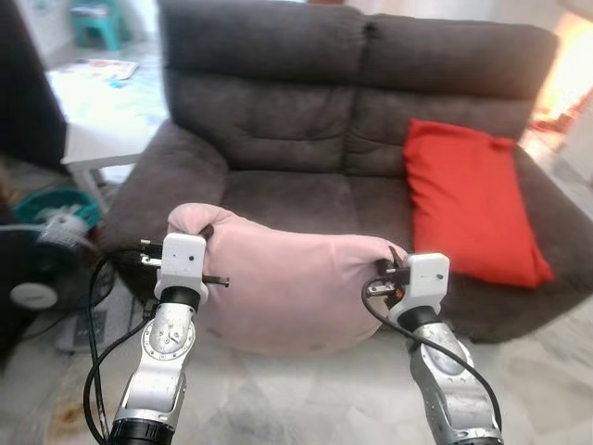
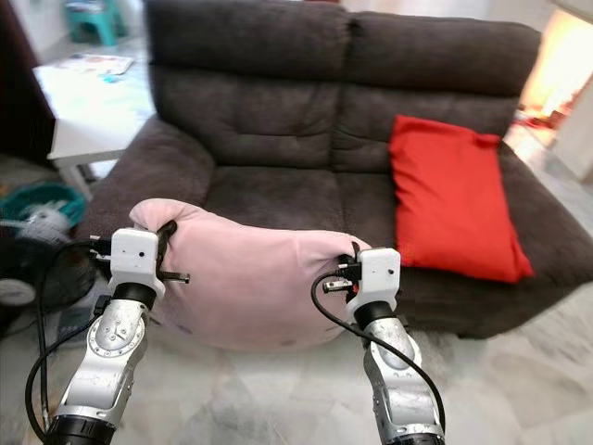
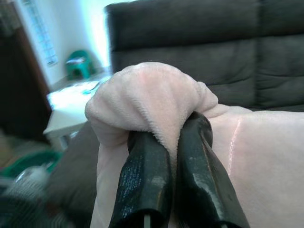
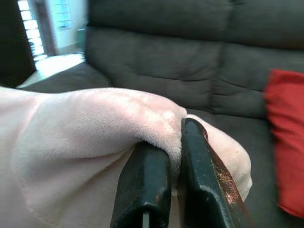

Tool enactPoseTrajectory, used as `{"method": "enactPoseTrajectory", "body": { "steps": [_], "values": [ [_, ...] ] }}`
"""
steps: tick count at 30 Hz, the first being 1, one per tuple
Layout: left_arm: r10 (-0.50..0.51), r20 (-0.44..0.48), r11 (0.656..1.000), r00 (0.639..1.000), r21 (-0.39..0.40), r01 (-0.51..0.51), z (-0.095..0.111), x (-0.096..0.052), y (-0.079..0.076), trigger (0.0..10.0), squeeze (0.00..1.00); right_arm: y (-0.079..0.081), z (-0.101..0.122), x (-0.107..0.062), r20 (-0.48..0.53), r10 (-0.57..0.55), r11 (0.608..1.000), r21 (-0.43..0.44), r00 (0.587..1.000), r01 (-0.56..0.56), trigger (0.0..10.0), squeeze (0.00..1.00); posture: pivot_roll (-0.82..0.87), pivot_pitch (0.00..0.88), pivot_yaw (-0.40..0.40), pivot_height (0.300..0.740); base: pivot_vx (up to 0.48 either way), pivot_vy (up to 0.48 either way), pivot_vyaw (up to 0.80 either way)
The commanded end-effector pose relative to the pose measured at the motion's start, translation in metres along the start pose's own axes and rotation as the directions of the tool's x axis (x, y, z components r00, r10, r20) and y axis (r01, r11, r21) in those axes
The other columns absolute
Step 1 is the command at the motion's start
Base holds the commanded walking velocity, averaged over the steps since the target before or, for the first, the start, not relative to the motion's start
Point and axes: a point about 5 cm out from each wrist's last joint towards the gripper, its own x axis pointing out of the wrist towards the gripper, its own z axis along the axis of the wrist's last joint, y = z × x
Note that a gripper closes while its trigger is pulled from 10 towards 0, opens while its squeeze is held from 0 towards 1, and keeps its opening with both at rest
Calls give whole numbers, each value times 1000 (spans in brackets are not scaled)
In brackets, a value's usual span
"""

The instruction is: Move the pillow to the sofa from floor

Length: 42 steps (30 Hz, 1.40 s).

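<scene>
Pink pillow (image 1: 287, 287) held before dark sofa (image 1: 306, 120); left gripper (image 3: 173, 137) pinching one corner; right gripper (image 4: 175, 142) pinching other.

From our head, the two eye views look forward and down across the pale marbled floor (image 1: 306, 389) at the dark brown fabric two-seat sofa (image 1: 278, 111) ahead. They share nearly the whole scene, the right eye's framing slightly offset. Both take in the soft pale pink plush pillow (image 1: 296, 287) near us and the bright red rectangular cushion (image 2: 449, 195) on the far right seat. Our left wrist view sits very close behind the left tool (image 3: 173, 161), facing the sofa back. Our right wrist view, equally close behind the right tool (image 4: 175, 164), shares the sofa and red cushion.
</scene>
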Motion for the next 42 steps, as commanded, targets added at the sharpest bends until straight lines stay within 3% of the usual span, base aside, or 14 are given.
{"method": "enactPoseTrajectory", "body": {
  "steps": [1, 16, 20, 34, 42],
  "values": [
    [35, 86, 999, 996, -1, -35, 18, 5, 7, 10000, 0, 2, 17, 4, 82, 16, 1000, -6, 997, -15, 10000, 0, 158, 8, -93, 740, 0, 0, 694],
    [16, 104, 1000, 994, 15, -17, 20, 6, 4, 10000, 0, 1, 19, 3, 93, 36, 999, -33, 995, -33, 10000, 0, 155, 14, -93, 740, 280, 0, 150],
    [17, 108, 1000, 994, 16, -19, 21, 6, 5, 10000, 0, 2, 19, 3, 93, 39, 999, -23, 995, -37, 10000, 0, 156, 14, -93, 740, 370, 0, 791],
    [21, 121, 1000, 992, 19, -24, 26, 8, 8, 10000, 0, -1, 20, 5, 98, 11, 1000, 3, 995, -11, 10000, 0, 161, 21, -95, 740, 377, 0, 0],
    [29, 153, 999, 988, 18, -32, 35, 13, 11, 10000, 0, 3, 30, 6, 153, 34, 999, -20, 988, -32, 10000, 0, 165, 21, -96, 740, 387, 0, 100]
  ]
}}
